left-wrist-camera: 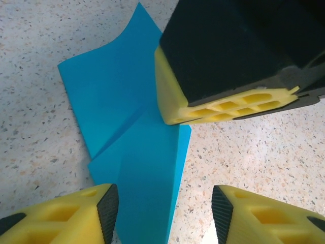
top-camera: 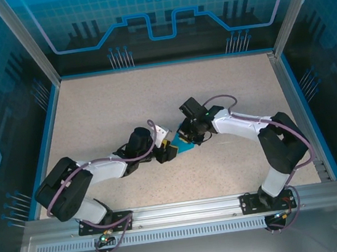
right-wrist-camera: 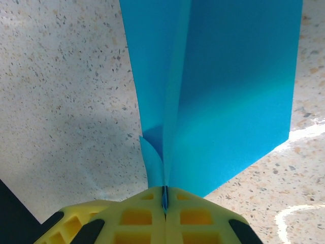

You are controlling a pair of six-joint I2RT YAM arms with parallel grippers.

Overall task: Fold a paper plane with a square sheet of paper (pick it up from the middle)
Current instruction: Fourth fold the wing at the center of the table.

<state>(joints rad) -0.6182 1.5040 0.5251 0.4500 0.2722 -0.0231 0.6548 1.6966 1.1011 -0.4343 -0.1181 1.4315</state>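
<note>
Yellow-tipped, the left jaws stand apart just above the speckled tabletop, straddling one side edge of the sheet of paper. The sheet is held partly folded above the middle of the tabletop, a little toward its near edge, with a diagonal crease and one flap lifting. Just beyond, the right jaws are pressed together on the paper's far side, pinching its folded layers; if the left jaws catch a single loose layer or drag sideways against that hold, the thin sheet could tear, buckle or take a crooked crease, and if the right hold slips the fold may spring open.
</note>
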